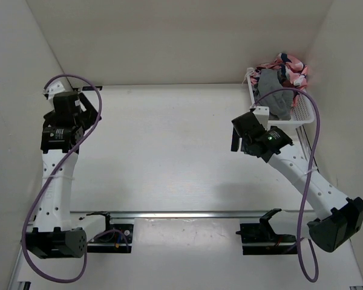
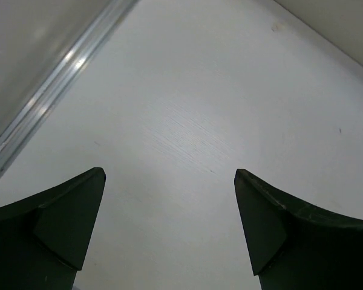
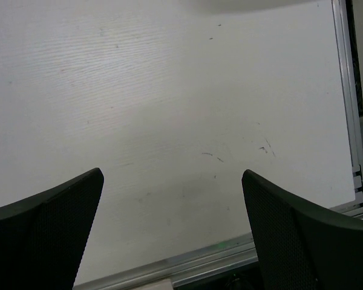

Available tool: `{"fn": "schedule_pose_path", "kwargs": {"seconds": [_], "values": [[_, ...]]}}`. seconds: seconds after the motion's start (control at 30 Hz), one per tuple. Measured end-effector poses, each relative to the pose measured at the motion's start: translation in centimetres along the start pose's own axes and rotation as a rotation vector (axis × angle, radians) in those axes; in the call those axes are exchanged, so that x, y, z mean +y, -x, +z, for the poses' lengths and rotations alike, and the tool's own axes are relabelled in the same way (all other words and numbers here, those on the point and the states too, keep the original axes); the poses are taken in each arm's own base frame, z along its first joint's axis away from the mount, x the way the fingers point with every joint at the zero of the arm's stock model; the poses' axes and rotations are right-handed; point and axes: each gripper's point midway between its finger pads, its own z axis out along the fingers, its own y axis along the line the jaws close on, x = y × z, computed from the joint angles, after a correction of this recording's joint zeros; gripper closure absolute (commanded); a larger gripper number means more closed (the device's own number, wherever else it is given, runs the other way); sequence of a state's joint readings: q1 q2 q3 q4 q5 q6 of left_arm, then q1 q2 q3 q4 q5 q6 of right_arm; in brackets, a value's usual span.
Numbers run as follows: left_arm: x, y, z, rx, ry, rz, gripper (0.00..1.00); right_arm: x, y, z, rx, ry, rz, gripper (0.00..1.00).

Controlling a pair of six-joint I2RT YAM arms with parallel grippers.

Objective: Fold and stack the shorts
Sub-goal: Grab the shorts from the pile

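The dark grey shorts [image 1: 277,96] lie bunched in a white basket [image 1: 304,112] at the back right, reaching up to its front rim. The pink patterned shorts [image 1: 288,67] lie behind them in the same basket. My right gripper [image 1: 239,134] hangs over the table just left of the basket, open and empty; its wrist view [image 3: 172,172] shows only bare table between the fingers. My left gripper [image 1: 78,112] is at the far left, open and empty, with bare table below it in its wrist view [image 2: 169,172]. No shorts show in either wrist view.
White walls close in the table on the left, back and right. An aluminium rail [image 1: 187,214] runs across the near edge by the arm bases and also shows in the right wrist view [image 3: 230,257]. Purple cables [image 1: 314,139] loop off both arms.
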State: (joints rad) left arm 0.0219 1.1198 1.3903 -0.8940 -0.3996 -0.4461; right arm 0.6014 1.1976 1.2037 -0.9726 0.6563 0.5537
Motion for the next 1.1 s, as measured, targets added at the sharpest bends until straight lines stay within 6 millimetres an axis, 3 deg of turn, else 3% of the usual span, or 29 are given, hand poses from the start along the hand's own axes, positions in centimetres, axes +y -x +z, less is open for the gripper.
{"fn": "schedule_pose_path", "kwargs": {"seconds": [0.13,0.23,0.3,0.37,0.43,0.5,0.6,0.7,0.77,0.87,0.93,0.97,1.0,1.03,1.1], "values": [[-2.7,-1.4,0.6,0.075,-0.120,0.081,0.02,-0.1,0.7,1.0,-0.012,-0.019,0.017,0.00],[-4.8,-0.8,0.3,0.089,-0.208,0.124,0.09,-1.0,1.9,2.2,-0.010,-0.017,0.074,0.00],[-6.2,-0.4,-0.4,0.082,-0.273,0.156,0.07,-1.7,3.1,3.4,0.001,-0.005,0.124,0.00],[-7.8,-0.3,-1.4,0.084,-0.350,0.182,0.00,-2.6,5.1,4.7,0.011,0.002,0.171,0.00],[-9.3,-0.2,-2.4,0.093,-0.431,0.195,0.00,-3.4,8.6,6.2,-0.007,0.002,0.218,0.00],[-10.6,-0.2,-2.9,0.110,-0.497,0.205,0.00,-4.5,12.6,8.3,-0.030,-0.018,0.248,0.00],[-11.5,-1.0,-2.8,0.154,-0.537,0.224,0.00,-5.9,18.0,13.1,-0.060,-0.061,0.287,0.00],[-11.5,-2.2,-2.0,0.204,-0.524,0.240,0.00,-7.1,20.3,18.7,-0.032,-0.090,0.319,0.00],[-11.5,-2.8,-1.4,0.230,-0.512,0.246,0.00,-8.1,20.6,22.8,-0.003,-0.114,0.339,0.04],[-11.7,-3.3,-0.4,0.262,-0.492,0.253,0.00,-9.4,19.4,27.5,0.054,-0.141,0.361,0.18],[-11.9,-3.7,0.5,0.284,-0.479,0.258,0.00,-10.4,17.8,30.1,0.102,-0.158,0.380,0.38],[-12.0,-3.9,0.9,0.293,-0.474,0.260,0.00,-10.7,17.3,30.8,0.115,-0.160,0.388,0.55],[-12.0,-4.2,1.3,0.305,-0.467,0.264,0.00,-11.0,16.8,31.5,0.128,-0.161,0.396,0.88],[-12.1,-4.4,1.6,0.316,-0.462,0.265,0.00,-11.3,16.6,32.0,0.134,-0.161,0.396,1.00],[-12.2,-4.8,2.2,0.332,-0.454,0.265,0.00,-11.8,16.8,32.3,0.127,-0.159,0.420,1.00]]}}
